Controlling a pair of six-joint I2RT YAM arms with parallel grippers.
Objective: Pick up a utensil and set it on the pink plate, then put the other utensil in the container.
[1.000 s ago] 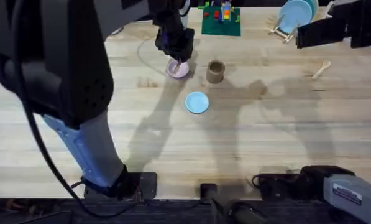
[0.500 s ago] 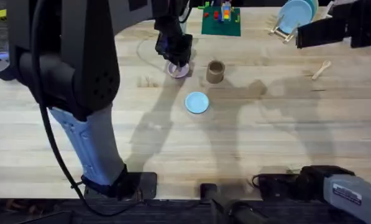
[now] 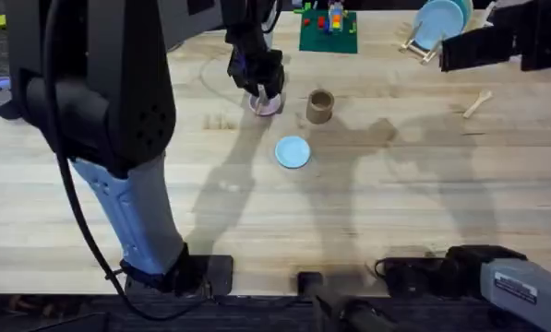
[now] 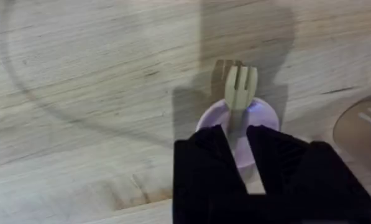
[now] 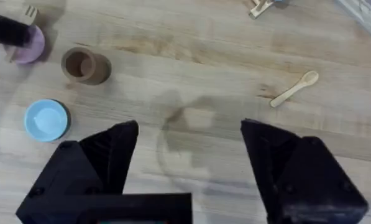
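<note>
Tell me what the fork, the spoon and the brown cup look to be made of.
Fork: pale, matte wood by its look, resting on the pink plate.
Spoon: same pale wood tone, unvarnished.
Cup: dull brown, cardboard or wood; the look leaves it open.

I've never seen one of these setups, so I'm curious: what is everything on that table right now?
fork: one, pale wood, resting on the pink plate, tines past its rim
pink plate: one, under the left gripper
cup: one, brown, right of the pink plate
blue plate: one, light blue, nearer the arms' bases than the cup
spoon: one, pale wood, far right
brick board: one, green, far edge
left gripper: black, opening to let go of the fork
right gripper: black, open, above the table
</note>
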